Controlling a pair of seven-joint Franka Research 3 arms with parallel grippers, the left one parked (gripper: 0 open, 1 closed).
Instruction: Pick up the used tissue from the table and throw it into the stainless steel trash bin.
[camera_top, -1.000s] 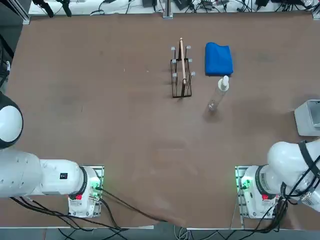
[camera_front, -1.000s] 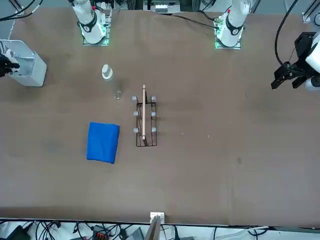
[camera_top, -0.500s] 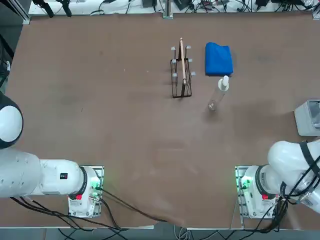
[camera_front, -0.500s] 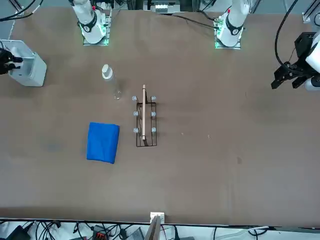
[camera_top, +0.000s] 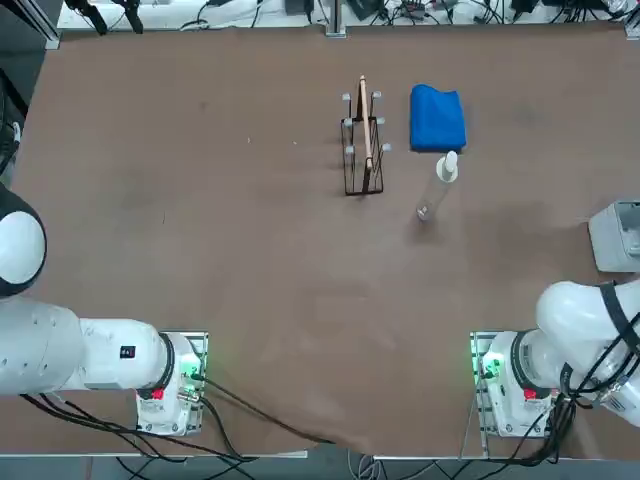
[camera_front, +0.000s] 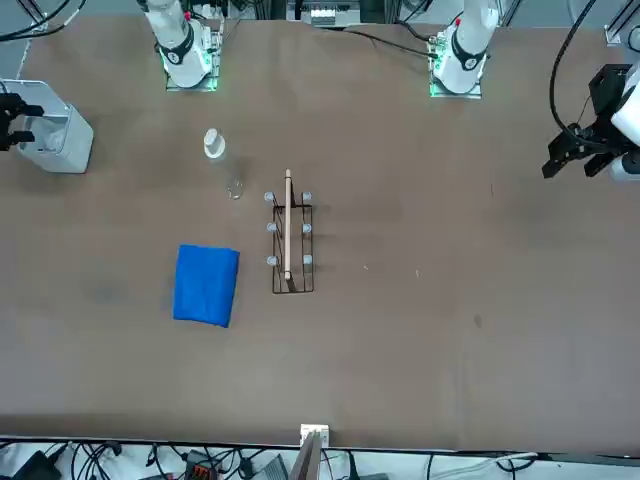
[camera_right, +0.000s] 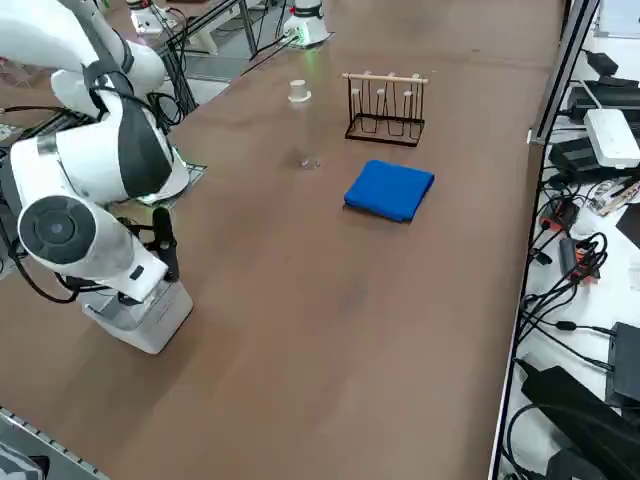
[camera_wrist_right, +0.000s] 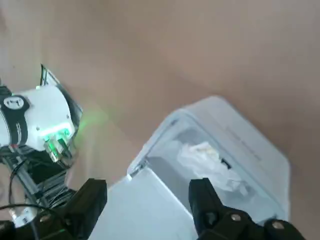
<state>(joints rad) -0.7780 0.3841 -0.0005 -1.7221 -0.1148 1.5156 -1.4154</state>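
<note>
Used tissue (camera_wrist_right: 209, 157) inside bin (camera_wrist_right: 260, 150), right gripper (camera_wrist_right: 150, 197) above.

**Brown table with a few things on it**

A large flat brown table (camera_top: 200, 200) fills the room's middle. Near its centre stands a thin black wire rack (camera_top: 362, 140) holding one horizontal wooden slat. Just beside the rack lies a folded blue cloth (camera_top: 437, 118). A small clear bottle (camera_top: 440, 180) with a white cap stands close to the cloth. At the table's edge on the robot's right sits a light grey stainless steel trash bin (camera_top: 616, 236). The right gripper (camera_wrist_right: 150, 200) hangs above that bin, fingers spread apart.
</note>
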